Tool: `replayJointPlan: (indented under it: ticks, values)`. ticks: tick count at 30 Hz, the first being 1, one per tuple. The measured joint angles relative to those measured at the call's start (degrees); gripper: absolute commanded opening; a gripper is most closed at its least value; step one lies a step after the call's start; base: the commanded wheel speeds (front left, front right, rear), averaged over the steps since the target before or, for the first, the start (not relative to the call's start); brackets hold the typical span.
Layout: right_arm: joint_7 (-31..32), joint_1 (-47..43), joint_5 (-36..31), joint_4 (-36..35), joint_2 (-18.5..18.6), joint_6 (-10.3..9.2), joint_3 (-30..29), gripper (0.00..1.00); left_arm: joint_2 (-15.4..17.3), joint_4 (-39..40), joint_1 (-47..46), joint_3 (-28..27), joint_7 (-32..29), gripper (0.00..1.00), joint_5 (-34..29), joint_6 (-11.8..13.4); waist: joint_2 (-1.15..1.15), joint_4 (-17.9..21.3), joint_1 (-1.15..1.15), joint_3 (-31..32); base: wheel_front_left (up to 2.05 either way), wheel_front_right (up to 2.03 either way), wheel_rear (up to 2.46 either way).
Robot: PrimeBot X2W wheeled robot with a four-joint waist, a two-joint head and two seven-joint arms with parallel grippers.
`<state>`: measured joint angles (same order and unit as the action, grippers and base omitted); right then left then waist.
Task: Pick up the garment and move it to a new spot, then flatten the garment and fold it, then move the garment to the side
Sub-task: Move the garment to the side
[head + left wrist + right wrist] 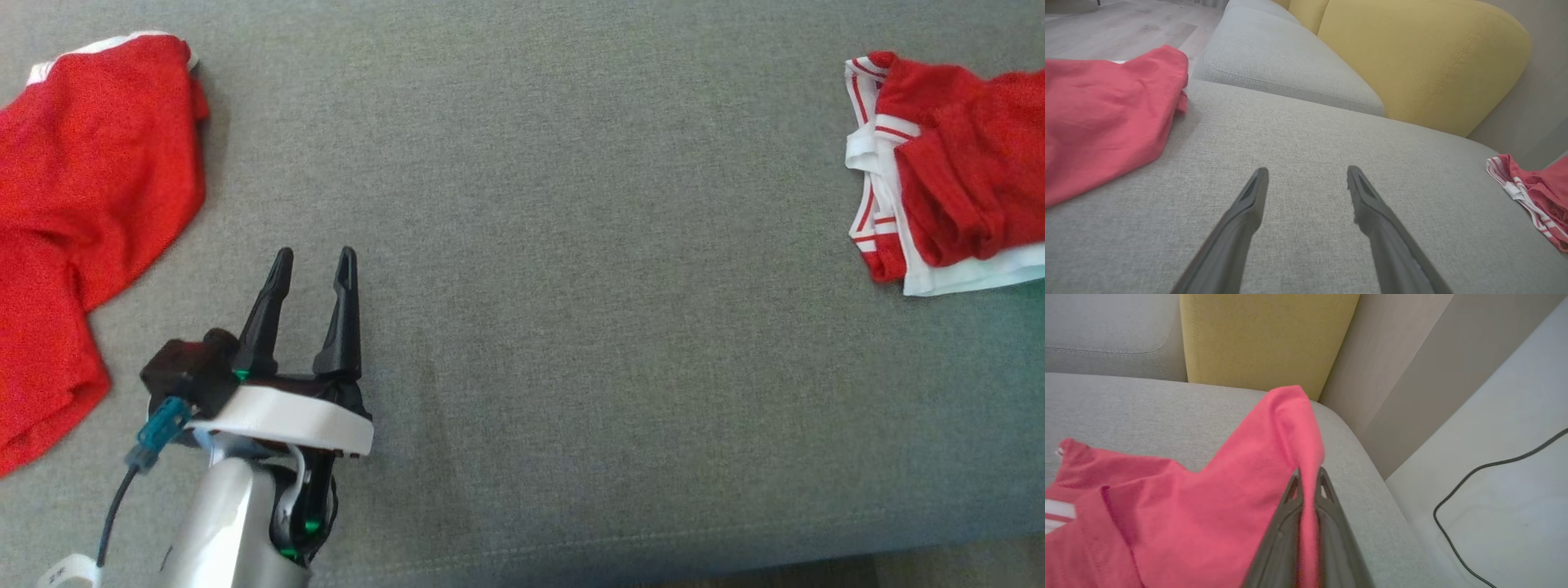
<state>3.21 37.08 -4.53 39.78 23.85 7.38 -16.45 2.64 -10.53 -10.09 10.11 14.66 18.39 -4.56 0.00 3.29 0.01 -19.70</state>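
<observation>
A red garment with white striped trim [947, 171] lies bunched at the right edge of the grey sofa seat [571, 286]. In the right wrist view my right gripper [1308, 477] is shut on a raised fold of this red garment [1241, 490], the cloth pinched between its two fingers. My left gripper [314, 265] hovers open over bare seat at the lower left, nothing between its fingers [1253, 196]. The same garment [1535, 192] shows far to its right.
A second red cloth [73, 220] is spread at the seat's left edge, close to the left gripper. Yellow back cushions [1412, 57] rise behind the seat. Beyond the sofa's right end, a black cable [1478, 506] hangs against the pale wall.
</observation>
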Motion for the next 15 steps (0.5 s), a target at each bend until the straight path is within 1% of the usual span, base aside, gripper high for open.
replayJointPlan:
  ticks: [4,5,6,7,8,11,15]
  values:
    - [0.9,-0.1,-1.1,-1.9,-1.1,0.0,-0.9,0.0,0.0,0.0,0.0,0.0,0.0,1.0,0.0,0.0,0.0,-0.1,0.0,0.2,0.0,0.0,0.0]
    - [0.9,-0.1,-1.2,-2.4,-1.4,0.0,-1.2,0.04,0.0,-0.1,0.0,0.0,0.0,1.0,0.0,0.0,0.0,-0.1,0.0,0.3,0.0,0.0,0.0]
    - [1.0,-0.2,-1.2,-2.8,-1.7,0.0,-1.3,0.24,0.0,-0.2,0.0,0.0,0.0,1.0,0.0,0.0,0.0,0.0,0.0,0.4,0.0,0.0,0.0]
    - [1.2,-0.2,-1.1,-3.3,-2.0,0.0,-1.3,0.85,0.0,-0.3,0.0,0.0,0.0,1.0,0.0,0.0,0.0,0.0,0.0,0.5,0.0,0.0,0.0]
    - [1.4,-0.3,-1.0,-3.9,-2.4,0.0,-1.3,1.0,0.0,-0.4,0.0,0.0,0.0,1.0,0.0,0.0,0.0,0.0,0.0,0.7,0.0,0.0,0.0]
    - [1.6,-0.7,-0.6,-5.4,-3.3,0.0,-0.9,1.0,0.0,-0.8,0.0,0.1,0.0,1.0,0.3,0.0,0.0,0.1,0.0,1.3,0.0,0.0,0.0]
    - [1.6,-1.5,0.0,-7.9,-3.5,0.0,-0.3,1.0,0.0,-0.9,0.1,0.2,0.0,1.0,0.4,0.0,0.0,0.1,0.0,2.6,0.0,0.0,0.0]
